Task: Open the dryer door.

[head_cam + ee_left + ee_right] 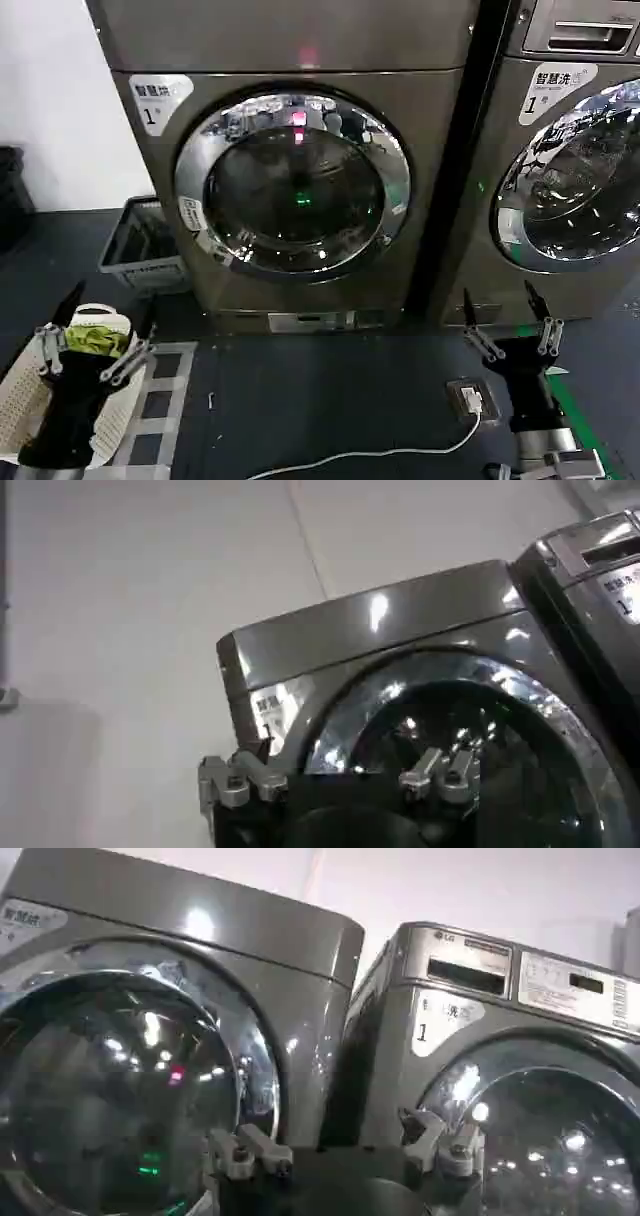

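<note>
**Low before the machines, both arms wait with the door shut**

Nearest the robot, on the dark floor point(320, 410), the two arms sit low and well apart from the machines. The left pincer point(98, 318) hangs over a white mesh bag point(25, 395) with something green showing at its mouth; its fingers are spread wide and hold nothing. The right pincer point(505, 305) stands to the right, above a small floor socket point(472, 398) with a white cable point(370, 452) trailing from it. Its fingers are also spread and empty. That open stance suits a reach not yet begun: neither arm has closed the gap to the front panel.

Farther off, a grey laundry basket point(140, 250) stands beside the left flank of the bronze-grey machine, out of the door's likely swing, so far as I can judge.

Beyond that, the dryer door point(292, 185) sits flush in its front panel, its wide chrome rim unbroken around the dark glass, with green and red lights glinting in it. It reads as fully closed, so the task is at its start. No handle or latch recess is clear, so which edge to pull cannot be told.

To the right, apart across a dark gap, stands the neighbouring machine point(560, 180) with a silver drawer handle; its similar chrome door is not the target. The right arm stands nearer to it, so a misdirected reach is the risk.
</note>
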